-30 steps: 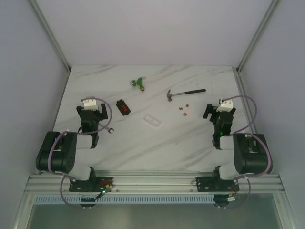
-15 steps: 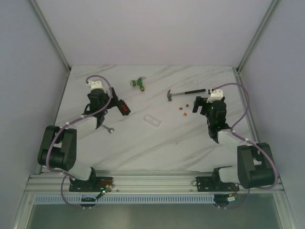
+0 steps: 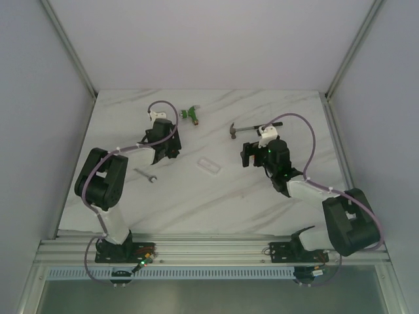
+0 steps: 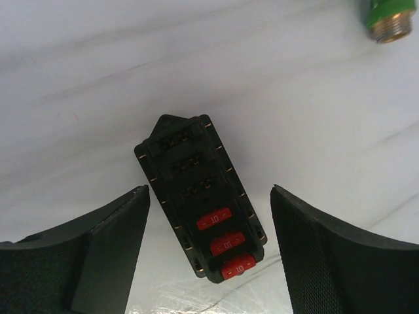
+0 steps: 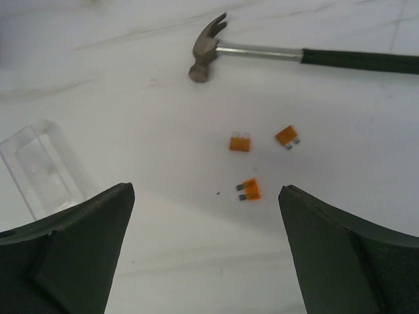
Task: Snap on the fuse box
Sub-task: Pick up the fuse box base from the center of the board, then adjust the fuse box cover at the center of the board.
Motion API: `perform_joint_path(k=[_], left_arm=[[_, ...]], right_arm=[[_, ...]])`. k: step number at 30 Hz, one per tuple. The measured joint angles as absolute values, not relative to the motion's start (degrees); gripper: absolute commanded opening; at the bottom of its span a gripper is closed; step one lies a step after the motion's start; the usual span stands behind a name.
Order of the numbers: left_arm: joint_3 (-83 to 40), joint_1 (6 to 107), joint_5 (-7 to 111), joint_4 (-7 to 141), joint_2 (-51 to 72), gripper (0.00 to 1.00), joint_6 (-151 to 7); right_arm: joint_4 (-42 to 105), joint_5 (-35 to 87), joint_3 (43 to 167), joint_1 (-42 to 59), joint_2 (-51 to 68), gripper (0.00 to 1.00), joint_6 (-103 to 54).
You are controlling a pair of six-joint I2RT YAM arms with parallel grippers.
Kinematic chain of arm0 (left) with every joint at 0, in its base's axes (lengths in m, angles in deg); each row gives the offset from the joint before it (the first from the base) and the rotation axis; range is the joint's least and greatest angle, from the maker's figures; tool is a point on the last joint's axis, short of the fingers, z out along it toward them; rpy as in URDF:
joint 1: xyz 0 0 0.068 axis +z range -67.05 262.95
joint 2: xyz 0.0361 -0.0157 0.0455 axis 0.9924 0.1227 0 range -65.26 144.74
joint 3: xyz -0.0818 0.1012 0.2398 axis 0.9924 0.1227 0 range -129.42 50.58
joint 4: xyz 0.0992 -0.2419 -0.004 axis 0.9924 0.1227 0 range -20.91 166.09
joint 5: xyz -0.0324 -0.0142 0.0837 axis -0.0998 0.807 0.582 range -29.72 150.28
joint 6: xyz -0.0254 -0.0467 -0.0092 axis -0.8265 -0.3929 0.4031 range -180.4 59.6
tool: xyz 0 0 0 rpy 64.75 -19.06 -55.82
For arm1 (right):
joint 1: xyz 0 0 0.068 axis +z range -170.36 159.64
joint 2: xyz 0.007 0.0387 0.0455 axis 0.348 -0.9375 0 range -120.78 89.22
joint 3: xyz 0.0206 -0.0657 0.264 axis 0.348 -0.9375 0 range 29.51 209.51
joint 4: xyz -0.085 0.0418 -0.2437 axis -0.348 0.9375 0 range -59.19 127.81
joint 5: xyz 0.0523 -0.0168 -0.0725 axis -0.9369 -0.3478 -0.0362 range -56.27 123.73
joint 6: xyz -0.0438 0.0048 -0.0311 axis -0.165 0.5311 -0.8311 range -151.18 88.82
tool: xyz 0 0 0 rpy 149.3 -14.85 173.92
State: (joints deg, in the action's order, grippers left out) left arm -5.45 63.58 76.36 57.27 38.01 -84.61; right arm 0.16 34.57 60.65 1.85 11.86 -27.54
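The fuse box (image 4: 200,203) is a small black block with three red fuses in its near half, and it lies flat on the white table. My left gripper (image 4: 209,191) is open and hovers over it, one finger on each side, not touching. In the top view the left gripper (image 3: 167,149) covers the box. The clear plastic lid (image 3: 209,165) lies between the arms and also shows in the right wrist view (image 5: 42,167). My right gripper (image 5: 206,190) is open and empty above the table, right of the lid (image 3: 247,156).
Three loose orange fuses (image 5: 249,189) lie just ahead of the right gripper. A hammer (image 5: 206,49) lies beyond them. A green fitting (image 3: 190,113) sits at the back, also in the left wrist view (image 4: 387,18). A small wrench (image 3: 145,174) lies near the left arm.
Both arms have moved in toward the middle of the table. The left gripper has moved right and forward over the fuse box. The right gripper has moved left over the loose fuses.
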Motion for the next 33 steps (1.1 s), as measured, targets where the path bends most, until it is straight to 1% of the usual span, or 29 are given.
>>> perform_joint_path(k=[6,13,16,18,25,33], left_arm=[[-7.1,63.2,76.8,60.4,40.5,0.58,-85.0],[-8.1,63.2,76.6,62.1,40.6,0.41,-85.2],[-8.2,63.2,76.6,62.8,40.5,0.38,-84.6],[-8.2,63.2,76.6,63.9,40.0,0.38,-84.1],[-8.1,63.2,75.3,67.4,35.5,0.36,-81.9],[-4.5,63.2,72.2,69.0,28.1,0.35,-80.4]], right_arm=[[3.6,32.8,61.3,5.4,11.2,1.0,-27.5],[8.8,29.8,62.5,10.0,11.2,1.0,-27.1],[10.4,27.7,62.5,11.9,10.8,1.0,-26.2],[10.6,26.1,62.5,13.6,9.9,1.0,-25.7],[10.6,23.8,63.0,17.6,2.8,0.99,-24.4],[6.7,24.6,73.9,18.4,-10.1,0.93,-23.9]])
